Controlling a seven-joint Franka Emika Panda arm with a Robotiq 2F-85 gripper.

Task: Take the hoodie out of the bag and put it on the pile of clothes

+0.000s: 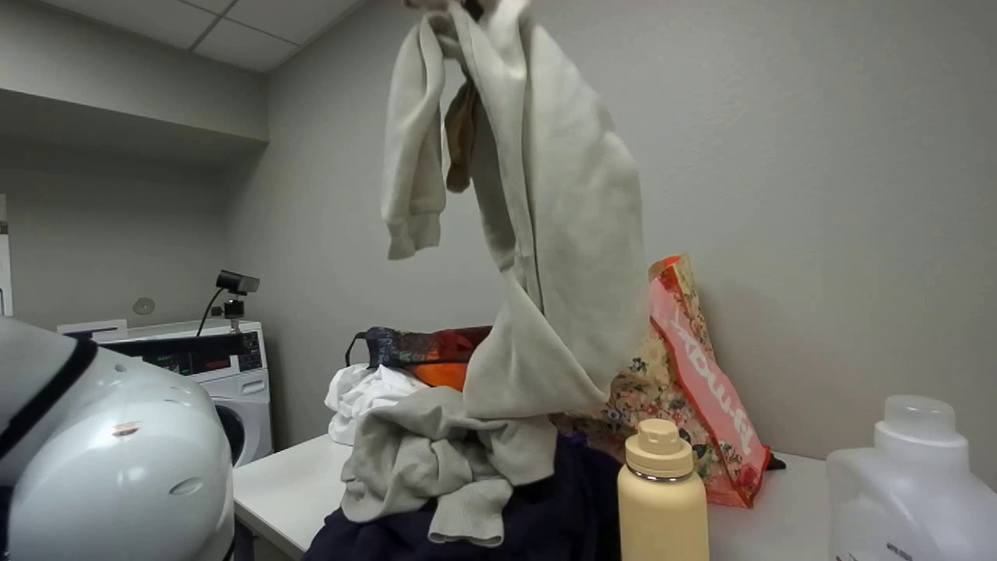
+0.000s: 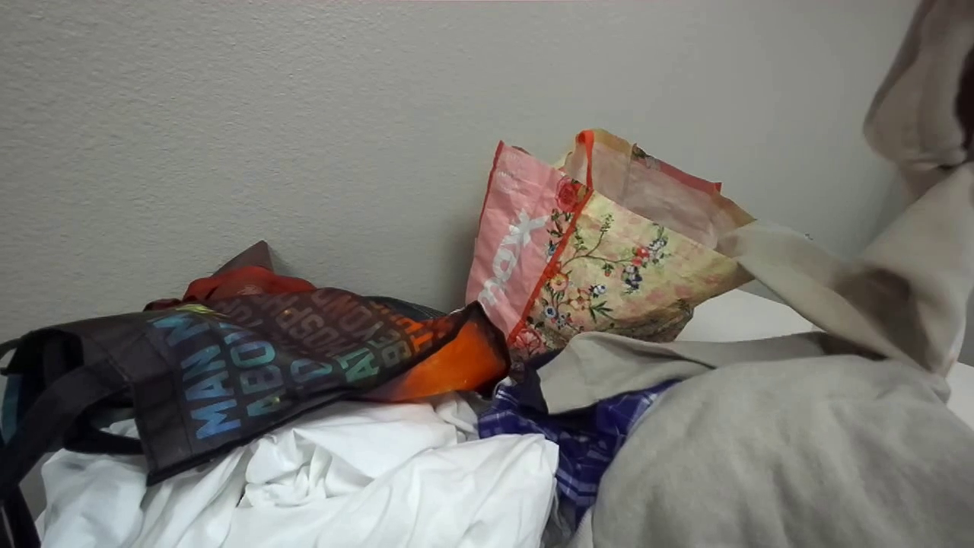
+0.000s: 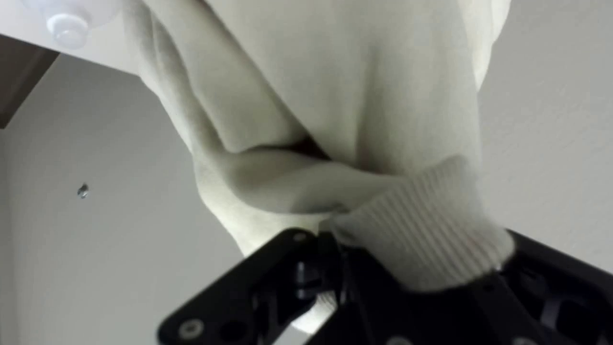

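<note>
While clenching the pale-grey long-sleeved cloth hoodie [image 1: 576,210] in the black two-fingered metal pincer [image 3: 330,235] over the heaped navy cloth pile [image 1: 578,506], lower slowly. Release inside the flat white bench's [image 1: 284,481] edge.

Clothes pile [image 1: 545,514]: rumpled, navy, lt gry & wht pcs
Floral bag [image 2: 609,259]: pink side panel, tilted, mouth open, by pile
Hoodie [image 1: 576,218]: lt gry, ribbed cuff, twisted, hanging over pile
</note>
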